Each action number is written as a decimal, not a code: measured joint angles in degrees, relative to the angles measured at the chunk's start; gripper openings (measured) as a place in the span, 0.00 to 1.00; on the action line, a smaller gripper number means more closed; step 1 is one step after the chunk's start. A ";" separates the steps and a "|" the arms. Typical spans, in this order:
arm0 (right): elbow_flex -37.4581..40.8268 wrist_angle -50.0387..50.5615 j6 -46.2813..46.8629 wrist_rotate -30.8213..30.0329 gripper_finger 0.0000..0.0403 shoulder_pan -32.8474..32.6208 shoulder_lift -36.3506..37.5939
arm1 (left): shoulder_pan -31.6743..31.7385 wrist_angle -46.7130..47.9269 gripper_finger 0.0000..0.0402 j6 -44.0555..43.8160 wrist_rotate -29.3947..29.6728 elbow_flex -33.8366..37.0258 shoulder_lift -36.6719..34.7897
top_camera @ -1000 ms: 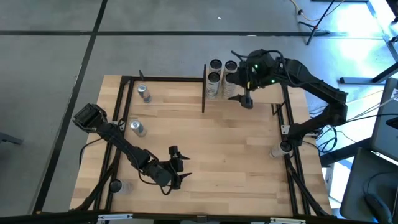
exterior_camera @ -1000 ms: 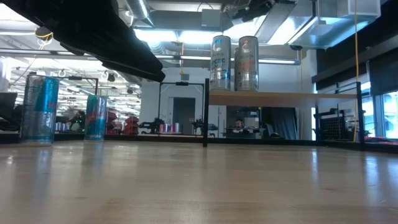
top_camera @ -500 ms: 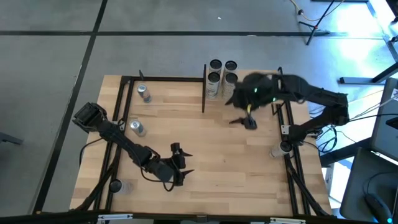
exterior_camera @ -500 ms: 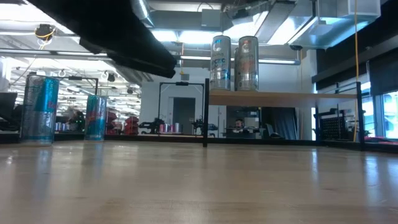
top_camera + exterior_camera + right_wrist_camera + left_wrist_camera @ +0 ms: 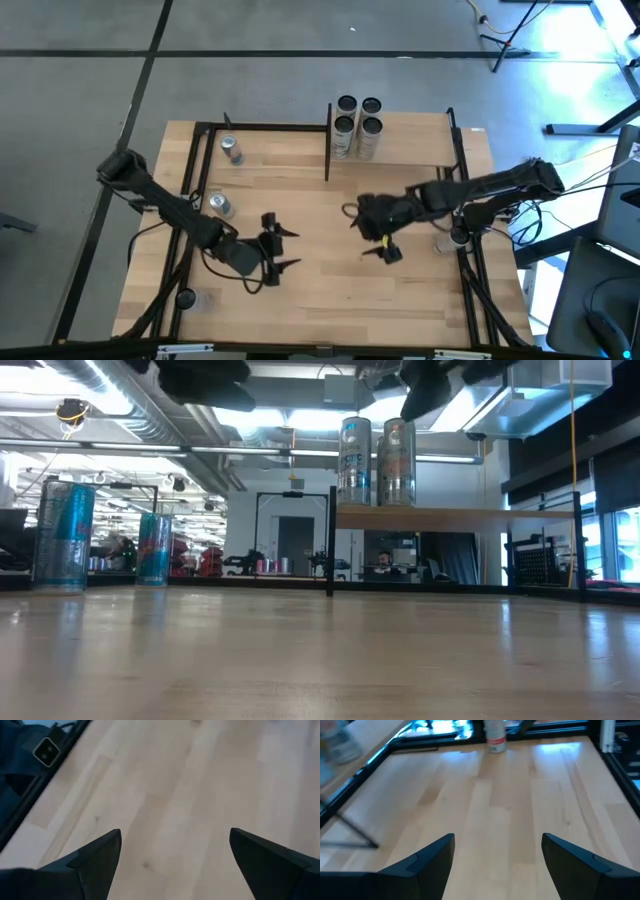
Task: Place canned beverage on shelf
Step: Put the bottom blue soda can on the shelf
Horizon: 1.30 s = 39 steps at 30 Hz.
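Four cans stand upright in a cluster (image 5: pixel 357 115) at the left end of the shelf (image 5: pixel 420 145), a small raised wood board with black posts at the table's far right; two of them show in the low view (image 5: pixel 376 460). Two more cans (image 5: pixel 232 150) (image 5: pixel 220 205) stand on the table at the far left, teal in the low view (image 5: pixel 62 535) (image 5: pixel 153 548). My left gripper (image 5: pixel 284 246) is open and empty over the table's near left. My right gripper (image 5: pixel 368 234) is open and empty over the table's middle, nearer than the shelf. Both wrist views show spread fingers above bare wood (image 5: pixel 495 860) (image 5: pixel 175 855).
Thin black metal rails (image 5: pixel 270 127) frame the table's far, left and right sides, and a black post (image 5: pixel 328 140) stands at the shelf's left end. Bare tabletop (image 5: pixel 330 290) lies between and in front of the two grippers.
My right gripper has left the shelf and gone toward the table's near edge and a little left, now over the table's middle, still open. My left gripper has gone a little toward the far edge. The cans have not moved.
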<state>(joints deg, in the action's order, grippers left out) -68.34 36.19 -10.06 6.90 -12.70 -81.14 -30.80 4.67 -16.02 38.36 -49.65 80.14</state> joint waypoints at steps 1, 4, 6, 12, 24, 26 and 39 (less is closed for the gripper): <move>1.96 -3.11 -0.01 0.00 0.89 -0.79 0.00 | 0.15 2.01 0.71 -1.21 0.38 0.00 -1.37; 7.76 -12.94 -0.20 0.01 0.89 -2.78 0.00 | 0.79 7.97 0.71 -4.66 0.59 0.00 -4.06; 11.12 -19.34 -0.36 0.03 0.89 -3.54 0.00 | 1.23 12.33 0.71 -6.54 0.03 0.00 -5.13; 18.39 -32.62 -0.64 -0.54 0.89 -3.40 -0.02 | 3.13 23.07 0.71 -10.05 -0.47 0.02 -5.31; 20.13 -39.14 -0.70 -2.86 0.89 -3.39 -0.24 | 11.61 25.74 0.85 -15.34 -8.29 0.04 -5.27; 20.13 -38.87 -0.70 -2.86 0.89 -3.39 -0.30 | 12.49 25.57 0.88 -15.67 -8.56 0.04 -5.27; 20.14 -39.48 -0.91 -2.87 0.89 -3.39 -1.60 | 18.49 23.15 0.88 -18.30 -12.34 4.93 1.72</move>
<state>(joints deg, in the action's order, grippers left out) -48.19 -3.30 -10.98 4.03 -16.10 -82.74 -12.31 27.82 -34.31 26.02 -44.71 81.85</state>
